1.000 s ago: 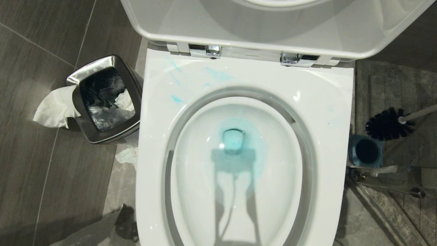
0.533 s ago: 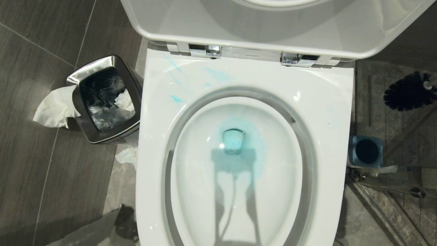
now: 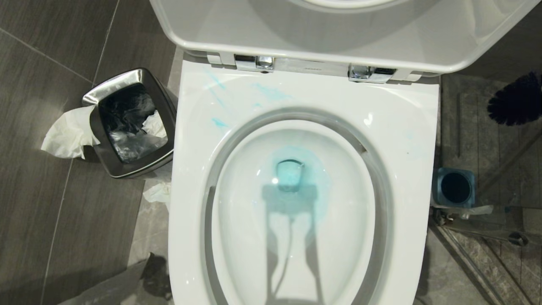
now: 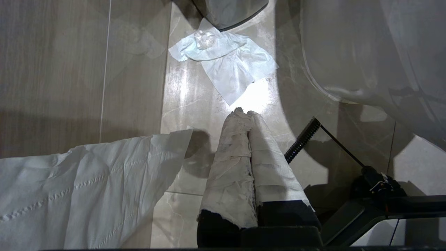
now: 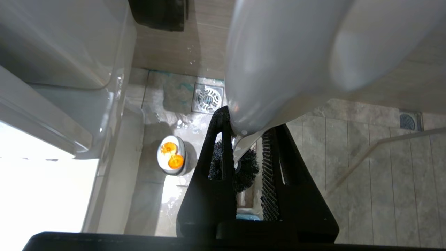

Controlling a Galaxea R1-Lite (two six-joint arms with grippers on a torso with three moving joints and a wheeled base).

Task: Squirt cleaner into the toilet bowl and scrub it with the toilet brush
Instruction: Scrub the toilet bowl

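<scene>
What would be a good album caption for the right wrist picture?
Right gripper jaws clamp the toilet brush handle, bristles hanging over wet floor tiles.

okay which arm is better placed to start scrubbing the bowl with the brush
The right. Its gripper is already shut on the toilet brush handle, with the bristle head lifted clear of the holder, beside the toilet bowl. The left gripper is shut, paper-wrapped, low over the floor.

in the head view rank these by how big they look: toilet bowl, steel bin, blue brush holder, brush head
1. toilet bowl, by far the largest.
2. steel bin.
3 and 4. brush holder and black brush head: they look about alike. The brush head is cut off by the picture's edge and is raised nearer the camera, so I won't rank them.
</scene>
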